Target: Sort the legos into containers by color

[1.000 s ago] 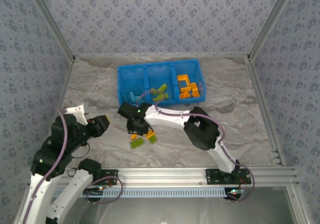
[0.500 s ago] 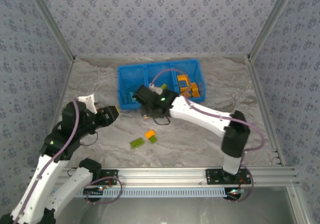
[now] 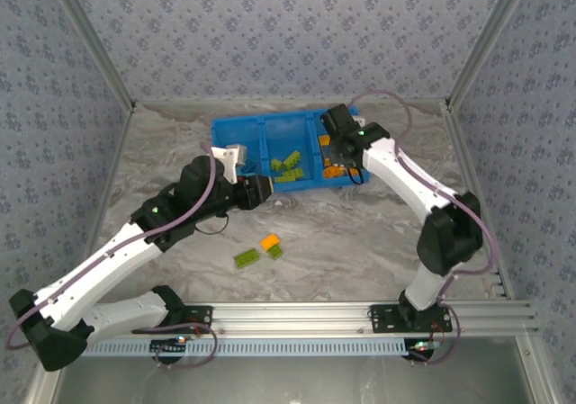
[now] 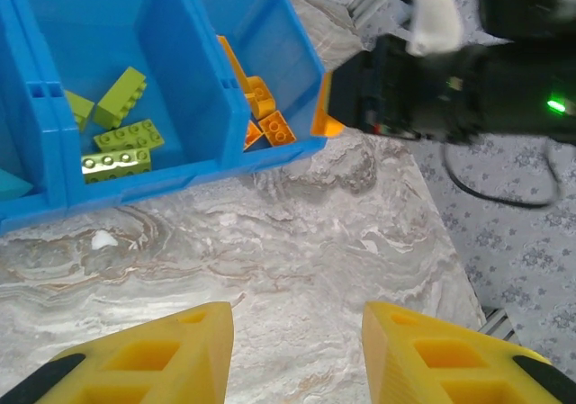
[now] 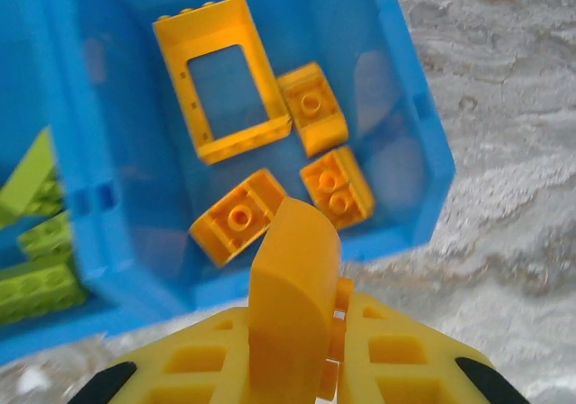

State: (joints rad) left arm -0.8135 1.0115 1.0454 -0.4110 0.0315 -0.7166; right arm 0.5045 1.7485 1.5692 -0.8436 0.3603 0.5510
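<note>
The step in hand is dropping off an orange piece. The right gripper (image 5: 304, 336) is closed tight on an orange curved plastic brick (image 5: 292, 260). It hangs over the near wall of the long bright blue plastic bin (image 5: 418, 179), at the bin's 3 o'clock end. That end box already has an open orange plastic frame (image 5: 202, 31) and three chunky orange plastic bricks (image 5: 337, 186) in it, so I think it is the right home. Next the gripper needs to go a bit more toward 12 o'clock, so the brick is well over the box and not over its wall. Then it can let go.

The left gripper (image 4: 297, 332) has its fingers apart with nothing between them, just the grey marble table (image 4: 315, 242) below. It sits at 6 o'clock of the bin's middle box, where lime green plastic bricks (image 4: 121, 139) lie.

From above, three pieces lie on the table at 6 o'clock of the bin: a small loose orange brick (image 3: 269, 241) and two small loose green bricks (image 3: 246, 258). I think those come next.

The box at the 9 o'clock end is hard to see. The left arm covers part of it from above, and just a sliver of light blue brick (image 4: 11, 188) peeks in at the picture's edge. So I cannot count the blue ones. The fingers hide the bottom of the held brick too
</note>
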